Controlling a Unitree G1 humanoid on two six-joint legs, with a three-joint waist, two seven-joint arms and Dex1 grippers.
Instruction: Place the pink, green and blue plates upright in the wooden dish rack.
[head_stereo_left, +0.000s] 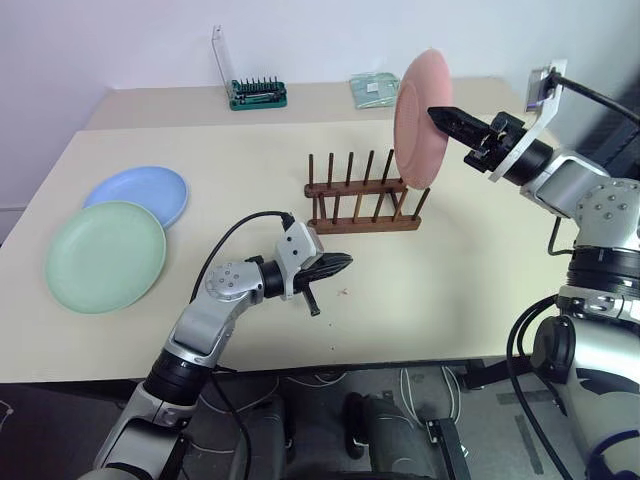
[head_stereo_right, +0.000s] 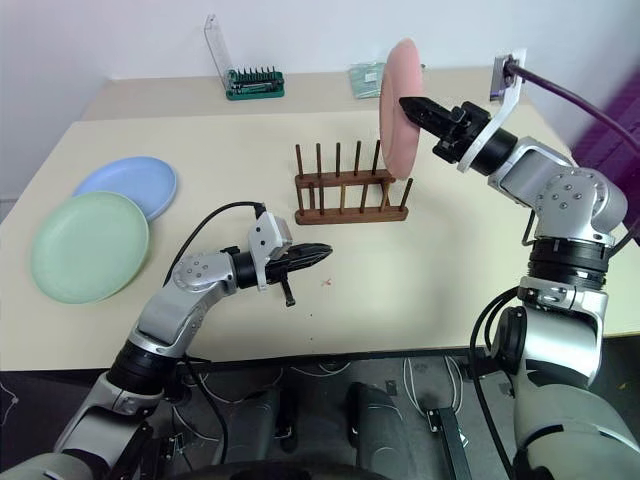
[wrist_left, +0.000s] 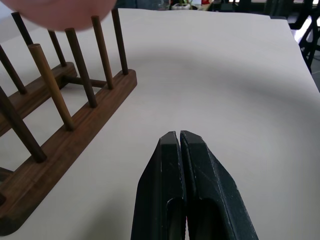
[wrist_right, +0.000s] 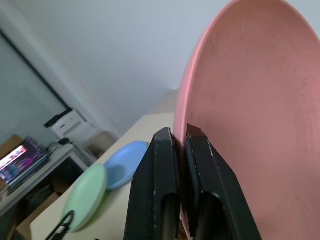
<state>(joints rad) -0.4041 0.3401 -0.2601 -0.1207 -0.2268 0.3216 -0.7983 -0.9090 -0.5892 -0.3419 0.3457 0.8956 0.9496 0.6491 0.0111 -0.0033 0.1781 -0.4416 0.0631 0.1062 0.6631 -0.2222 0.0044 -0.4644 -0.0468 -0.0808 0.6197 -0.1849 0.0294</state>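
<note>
The pink plate (head_stereo_left: 421, 118) hangs upright above the right end of the wooden dish rack (head_stereo_left: 362, 196), my right gripper (head_stereo_left: 436, 114) shut on its rim. The rim also shows clamped between the black fingers (wrist_right: 160, 165) in the right wrist view. My left gripper (head_stereo_left: 345, 261) is shut and empty, hovering low over the table in front of the rack. The green plate (head_stereo_left: 105, 255) and the blue plate (head_stereo_left: 140, 193) lie flat at the table's left side, the green one overlapping the blue one's near edge.
A green screwdriver-bit holder (head_stereo_left: 257, 93) with a clear raised lid stands at the table's back. A small packet (head_stereo_left: 374, 89) lies to its right. The beige table (head_stereo_left: 480, 270) is bare to the right of the rack.
</note>
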